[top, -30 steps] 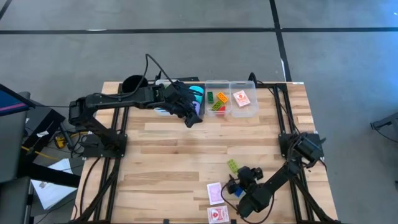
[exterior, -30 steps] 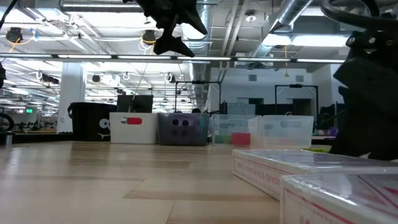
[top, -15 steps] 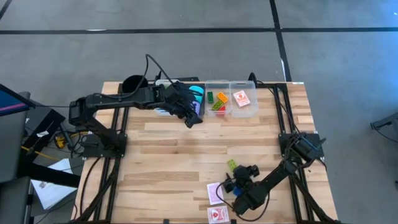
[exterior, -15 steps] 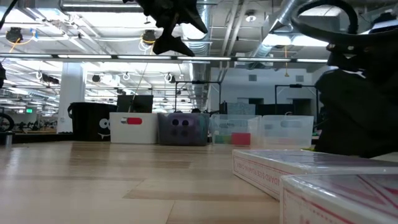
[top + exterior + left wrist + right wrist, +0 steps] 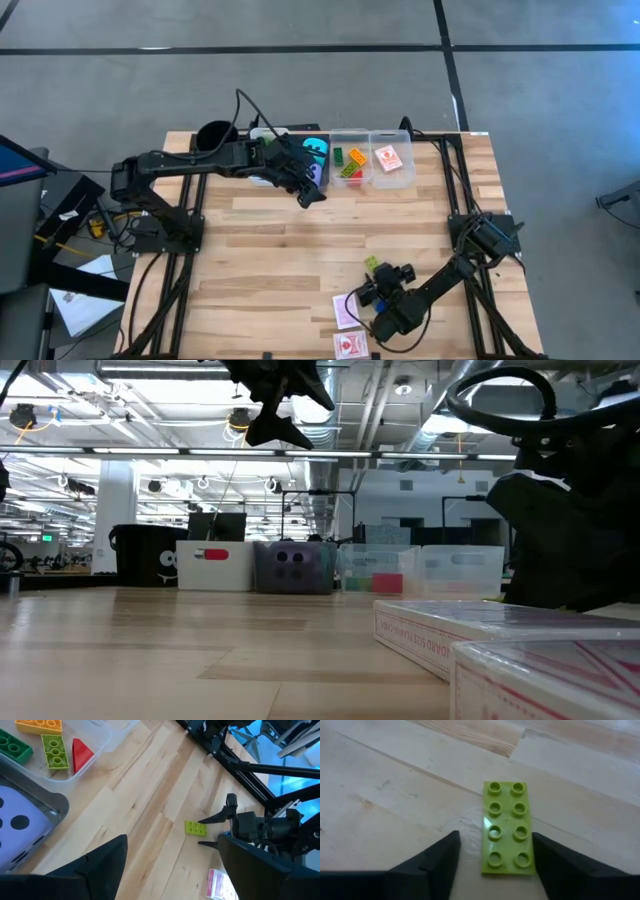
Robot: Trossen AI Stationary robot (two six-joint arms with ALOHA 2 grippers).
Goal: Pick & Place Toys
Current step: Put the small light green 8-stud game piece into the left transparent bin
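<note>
Lime-green and flat, a two-by-four-stud plastic brick (image 5: 506,827) lies on the pale wooden table (image 5: 280,250) near the table's near-right part, set between the spread fingers of the right gripper (image 5: 495,857), one dark finger (image 5: 432,862) on either long side, neither seen to touch it. Just beside that gripper lie two red-white cards (image 5: 346,310) at the near edge. At the far side the left gripper (image 5: 306,185) hangs above the bins with its fingers apart and nothing between them, over a grey bin holding a purple soft die (image 5: 15,827), next to a clear plastic bin (image 5: 87,757) with green, orange and red bricks (image 5: 55,751).
</note>
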